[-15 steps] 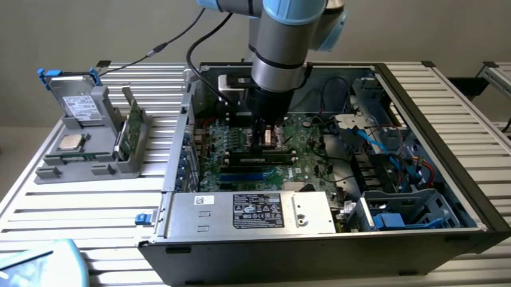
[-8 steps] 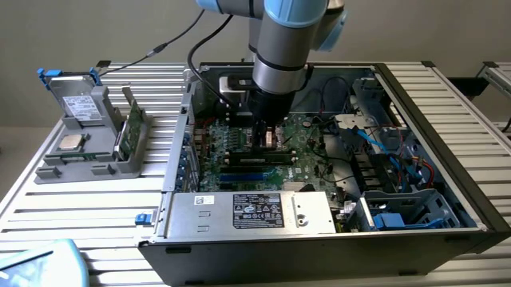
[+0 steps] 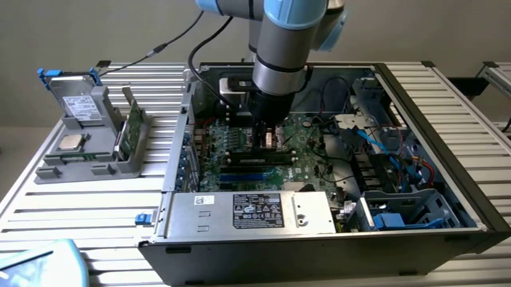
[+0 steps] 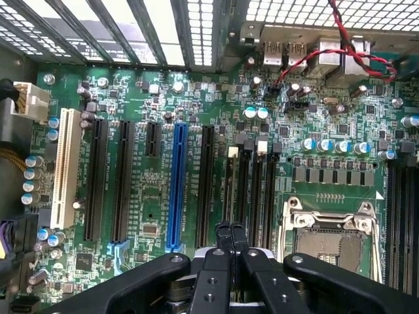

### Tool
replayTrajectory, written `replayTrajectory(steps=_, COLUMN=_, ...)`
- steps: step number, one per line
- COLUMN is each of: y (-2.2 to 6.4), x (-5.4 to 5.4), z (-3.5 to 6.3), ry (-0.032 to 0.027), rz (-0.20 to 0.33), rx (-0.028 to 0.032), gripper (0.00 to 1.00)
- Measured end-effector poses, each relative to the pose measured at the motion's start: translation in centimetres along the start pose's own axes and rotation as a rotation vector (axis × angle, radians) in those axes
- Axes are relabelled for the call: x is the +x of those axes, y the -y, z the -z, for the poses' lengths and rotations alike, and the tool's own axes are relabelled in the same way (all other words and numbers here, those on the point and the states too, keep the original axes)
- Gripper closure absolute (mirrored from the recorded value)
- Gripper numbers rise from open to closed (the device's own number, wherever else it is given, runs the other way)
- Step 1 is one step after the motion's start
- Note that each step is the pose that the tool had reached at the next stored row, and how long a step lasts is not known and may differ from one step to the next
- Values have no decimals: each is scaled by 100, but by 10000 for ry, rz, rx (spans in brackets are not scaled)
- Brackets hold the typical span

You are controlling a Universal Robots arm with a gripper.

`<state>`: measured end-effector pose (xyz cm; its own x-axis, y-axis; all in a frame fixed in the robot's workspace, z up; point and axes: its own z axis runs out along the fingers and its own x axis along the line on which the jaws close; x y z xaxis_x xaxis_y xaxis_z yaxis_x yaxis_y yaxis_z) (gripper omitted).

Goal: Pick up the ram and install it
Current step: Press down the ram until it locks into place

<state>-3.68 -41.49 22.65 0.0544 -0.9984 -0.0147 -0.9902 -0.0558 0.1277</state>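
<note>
Reaching down from twelve o'clock in the exterior view, the grey-and-blue robot arm puts its black two-fingered gripper into the open black desktop computer case, at the middle of the green motherboard. The fingers are pressed together, tips side by side, with no gap between them in the wrist view; whether they pinch anything cannot be told.

The ram, a long, narrow dark stick with a thin green edge, lies just at six o'clock of the fingertips. It runs along the black memory slots, touching or almost touching the gripper; whether it is fully seated cannot be told.

In the wrist view the closed tips hang over one of the four narrow black memory slots, between the bright blue expansion slot and the silver processor socket.

In the exterior view, a silver metal power-supply box with a black label sits at six o'clock of the gripper, at the case's near edge. Well apart from the case, at nine o'clock, a grey plastic parts holder stands on the white slatted table. It carries a small square silver processor chip, a wide green circuit card on edge and a silver drive in a blue-handled bracket.
</note>
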Motion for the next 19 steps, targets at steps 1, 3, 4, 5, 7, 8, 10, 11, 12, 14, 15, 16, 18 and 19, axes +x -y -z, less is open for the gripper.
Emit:
replayTrajectory(steps=1, y=-6, x=4, z=39, ry=-12, rz=-1, rx=-11, gripper=89)
replayTrajectory(steps=3, y=-13, x=11, z=82, ry=-22, rz=-3, rx=-19, gripper=89)
replayTrajectory(steps=4, y=-13, x=17, z=91, ry=-18, rz=-2, rx=-20, gripper=89)
replayTrajectory(steps=5, y=-9, x=25, z=97, ry=-8, rz=0, rx=-19, gripper=89)
replayTrajectory(steps=7, y=14, x=45, z=112, ry=20, rz=3, rx=-18, gripper=89)
replayTrajectory(steps=8, y=30, x=52, z=120, ry=33, rz=4, rx=-18, gripper=89)
replayTrajectory(steps=10, y=51, x=61, z=131, ry=52, rz=8, rx=-16, gripper=89)
replayTrajectory(steps=11, y=53, x=61, z=131, ry=56, rz=9, rx=-16, gripper=89)
replayTrajectory(steps=12, y=54, x=63, z=133, ry=58, rz=9, rx=-16, gripper=89)
replayTrajectory(steps=14, y=59, x=67, z=143, ry=61, rz=10, rx=-17, gripper=89)
replayTrajectory(steps=15, y=65, x=69, z=153, ry=69, rz=10, rx=-21, gripper=89)
replayTrajectory(steps=16, y=72, x=71, z=163, ry=73, rz=11, rx=-26, gripper=89)
replayTrajectory(steps=18, y=79, x=73, z=172, ry=80, rz=12, rx=-27, gripper=89)
replayTrajectory(steps=19, y=78, x=72, z=172, ry=81, rz=11, rx=-27, gripper=89)
